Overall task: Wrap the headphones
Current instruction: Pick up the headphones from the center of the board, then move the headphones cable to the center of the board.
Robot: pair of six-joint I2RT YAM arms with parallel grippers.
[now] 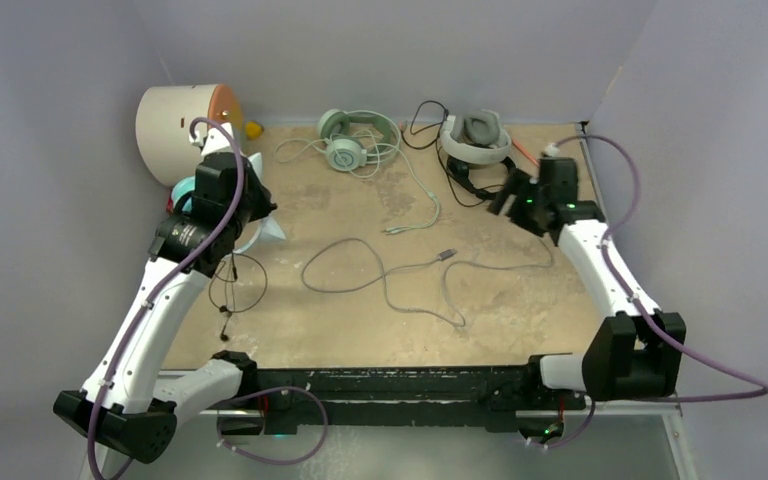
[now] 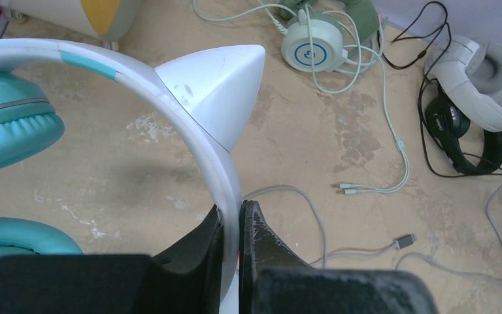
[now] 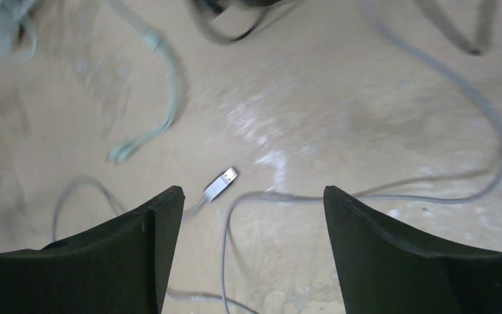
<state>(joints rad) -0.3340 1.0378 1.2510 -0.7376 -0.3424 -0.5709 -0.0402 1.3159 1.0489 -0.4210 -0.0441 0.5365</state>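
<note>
Left gripper [image 2: 232, 208] clamped on white band [image 2: 189, 124] of teal headphones [image 2: 13, 124], far-left of table. Right gripper [image 3: 253, 193] spread wide, empty. Grey cable [image 3: 431, 190] plug [image 3: 221, 183] lies just ahead, left of midline, lying diagonally. Right arm nearer.

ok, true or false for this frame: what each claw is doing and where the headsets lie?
The left claw is shut on the white band of the teal headphones. True.
The right claw grips the grey cable. False: it is open above it, holding nothing.
The cord of the mint-green headphones lies loose, unwrapped. True.
The black headphones lie alone at the near edge. False: they lie far right, beside the white-and-grey headphones.
</note>
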